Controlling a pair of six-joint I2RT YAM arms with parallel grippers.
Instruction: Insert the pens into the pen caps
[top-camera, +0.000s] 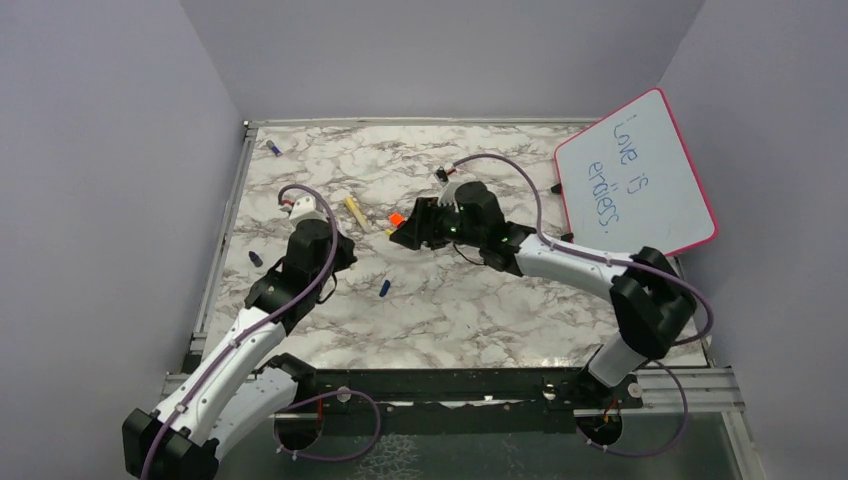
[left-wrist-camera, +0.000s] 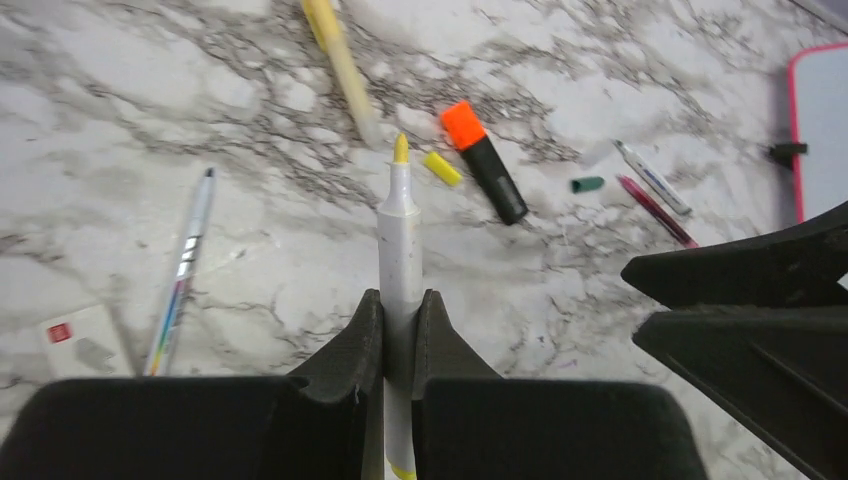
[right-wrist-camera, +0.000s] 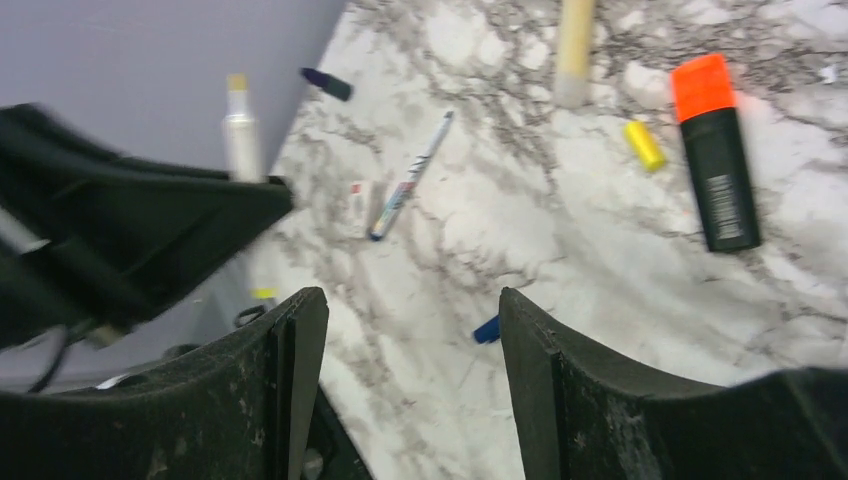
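My left gripper (left-wrist-camera: 400, 300) is shut on a white pen (left-wrist-camera: 400, 215) with a bare yellow tip and holds it above the table, tip pointing away. In the top view this gripper (top-camera: 325, 240) is at the left of the table. A yellow cap (left-wrist-camera: 442, 167) lies just beyond the tip, next to a yellow pen (left-wrist-camera: 342, 65). My right gripper (right-wrist-camera: 410, 300) is open and empty over the marble, with a blue cap (right-wrist-camera: 487, 329) by its right finger. A green cap (left-wrist-camera: 587, 184), a dark red pen (left-wrist-camera: 657, 210) and a white, blue-ended pen (left-wrist-camera: 652, 178) lie to the right.
A black highlighter (left-wrist-camera: 485, 165) with an orange end lies by the yellow cap. A slim multicoloured pen (left-wrist-camera: 182, 275) and a small white card (left-wrist-camera: 85, 335) lie to the left. The pink-framed whiteboard (top-camera: 635, 175) leans at the back right. Dark blue caps (top-camera: 255, 258) lie near the left wall.
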